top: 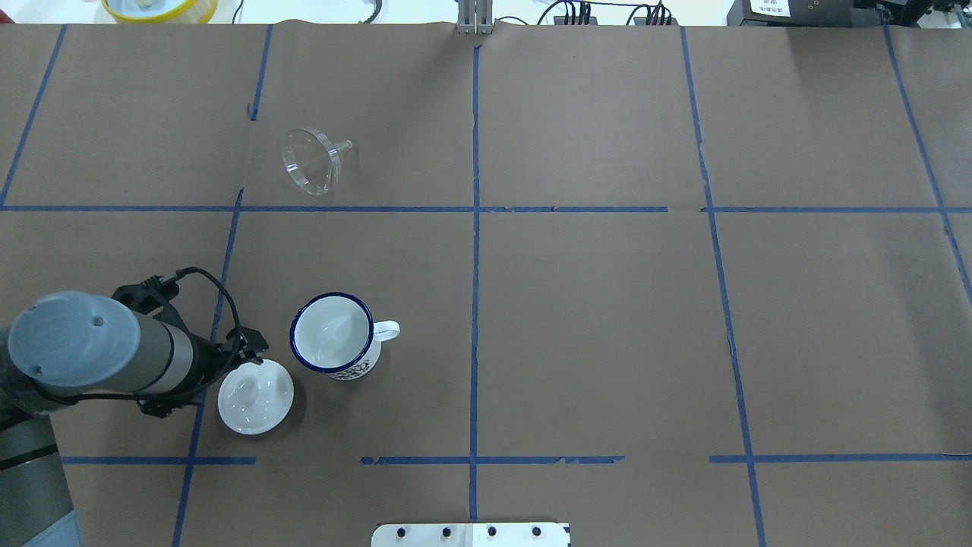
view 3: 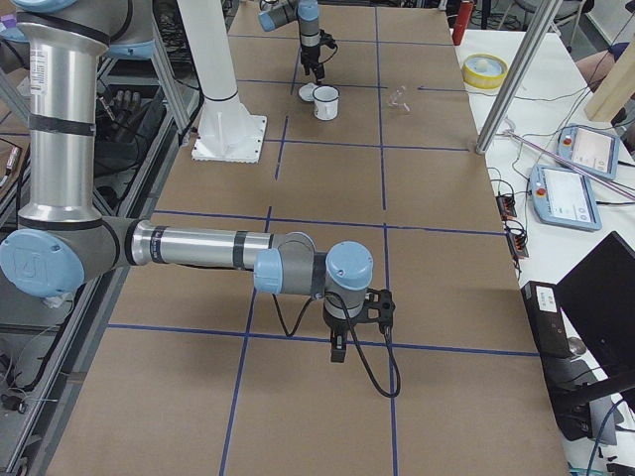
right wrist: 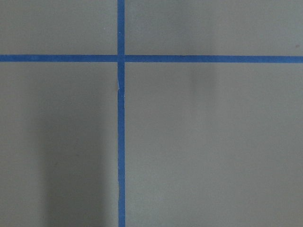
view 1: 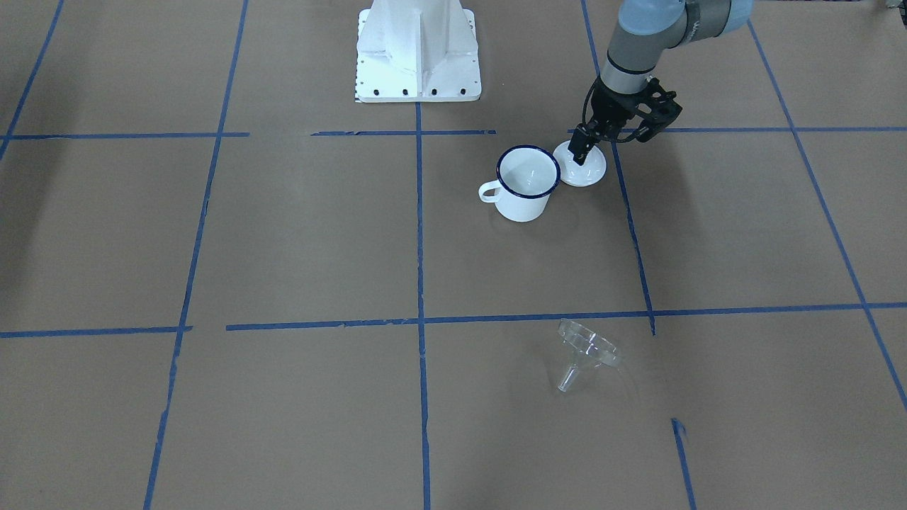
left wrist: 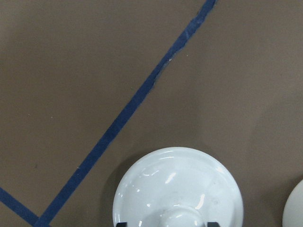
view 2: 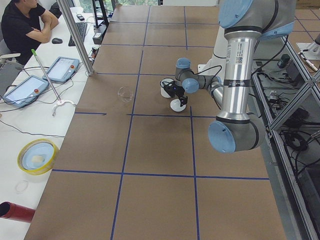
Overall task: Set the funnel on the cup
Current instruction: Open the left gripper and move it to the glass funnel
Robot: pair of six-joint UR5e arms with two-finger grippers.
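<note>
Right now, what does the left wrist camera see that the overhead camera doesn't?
Only the wrist camera shows two dark fingertips either side of the knob on the lid. Only the overhead camera shows the funnel lying on its side, the whole cup and the left arm. Both show the white lid and blue tape.

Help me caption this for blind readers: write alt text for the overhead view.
The left gripper hangs over a white lid beside the upright, empty cup. The clear funnel lies on its side farther across the table.
</note>
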